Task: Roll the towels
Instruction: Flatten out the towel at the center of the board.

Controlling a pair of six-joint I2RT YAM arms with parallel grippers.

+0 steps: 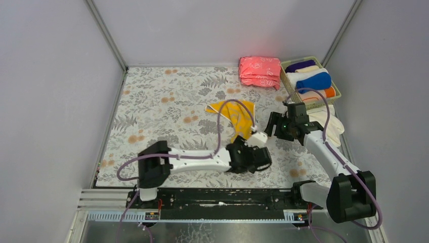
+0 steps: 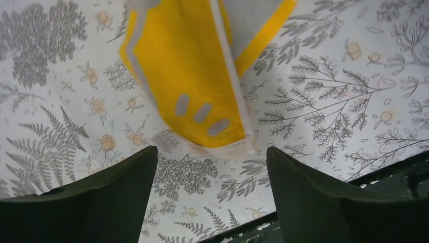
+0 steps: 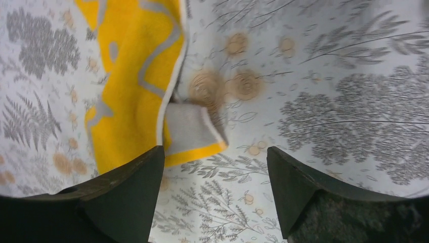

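A yellow towel with white print (image 1: 236,115) lies loosely folded on the patterned tablecloth, a corner turned over. My left gripper (image 1: 256,143) is open and empty just in front of the towel's near end. In the left wrist view the towel (image 2: 192,71) lies just beyond the open left gripper (image 2: 211,152). My right gripper (image 1: 271,124) is open and empty at the towel's right edge. In the right wrist view the towel (image 3: 131,96) and its turned corner (image 3: 189,129) lie just ahead of the open right gripper (image 3: 215,152). Rolled blue (image 1: 314,81), orange (image 1: 329,92) and cream towels sit in a basket.
A wicker basket (image 1: 336,87) stands at the back right, with a folded pink stack (image 1: 260,72) to its left. Cream-white towels (image 1: 331,125) lie in front of the basket, beside my right arm. The table's dark front rail (image 2: 399,174) is close behind my left gripper.
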